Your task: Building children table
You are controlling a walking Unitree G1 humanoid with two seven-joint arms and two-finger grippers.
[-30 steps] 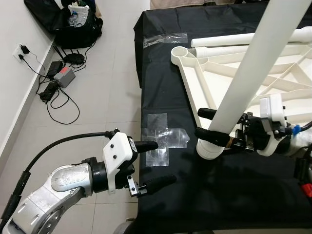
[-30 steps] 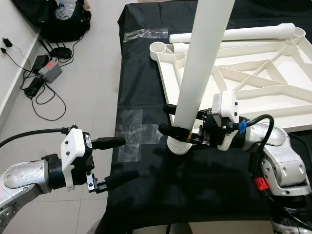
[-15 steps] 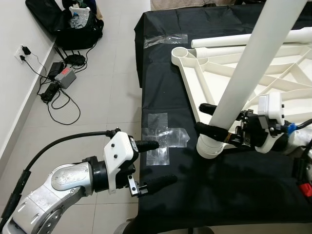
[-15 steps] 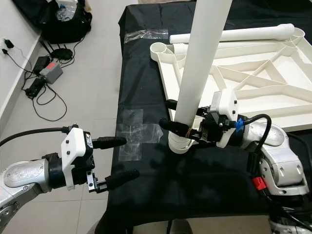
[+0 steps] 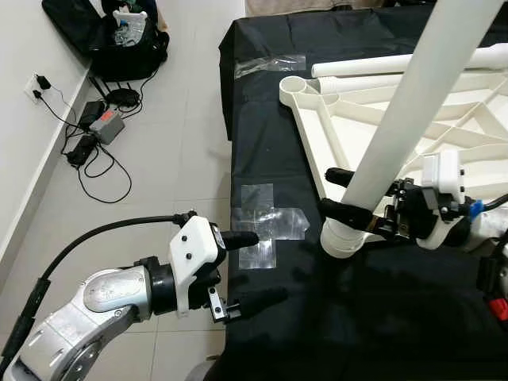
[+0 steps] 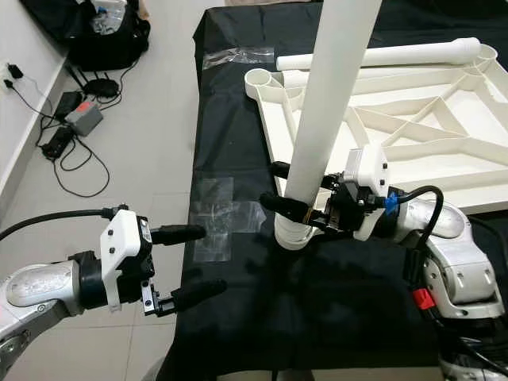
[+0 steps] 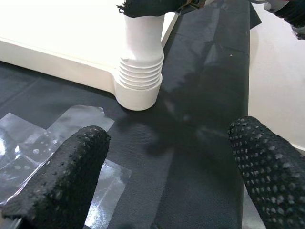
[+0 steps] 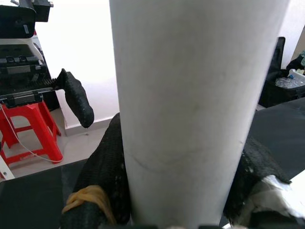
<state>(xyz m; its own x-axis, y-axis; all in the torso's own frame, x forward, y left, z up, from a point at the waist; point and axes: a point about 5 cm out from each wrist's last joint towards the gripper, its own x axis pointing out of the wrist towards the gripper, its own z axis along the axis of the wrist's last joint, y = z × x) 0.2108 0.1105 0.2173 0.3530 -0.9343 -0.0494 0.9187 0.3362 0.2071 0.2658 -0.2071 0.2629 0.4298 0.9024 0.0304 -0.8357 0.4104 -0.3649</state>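
Note:
A white tabletop (image 5: 305,127) lies upside down on the black cloth, its ribs facing up. A long white leg (image 5: 397,119) stands tilted, with its ribbed end (image 7: 140,76) at the tabletop's near left corner. My right gripper (image 5: 336,193) is shut on the leg just above the ribbed end, and its black fingers (image 8: 107,167) hug the tube. My left gripper (image 5: 264,266) is open at the table's left edge, level with that end, with nothing between its fingers (image 7: 71,167). A second white leg (image 5: 373,66) lies along the tabletop's far side.
Clear tape patches (image 5: 266,226) are stuck on the cloth by the left gripper. The table's left edge drops to a tiled floor with a black bag (image 5: 119,40), cables and a power adapter (image 5: 103,123). A red stool (image 8: 24,129) stands further off.
The right gripper and the leg's ribbed end have shifted slightly away from me. The left arm has barely moved.

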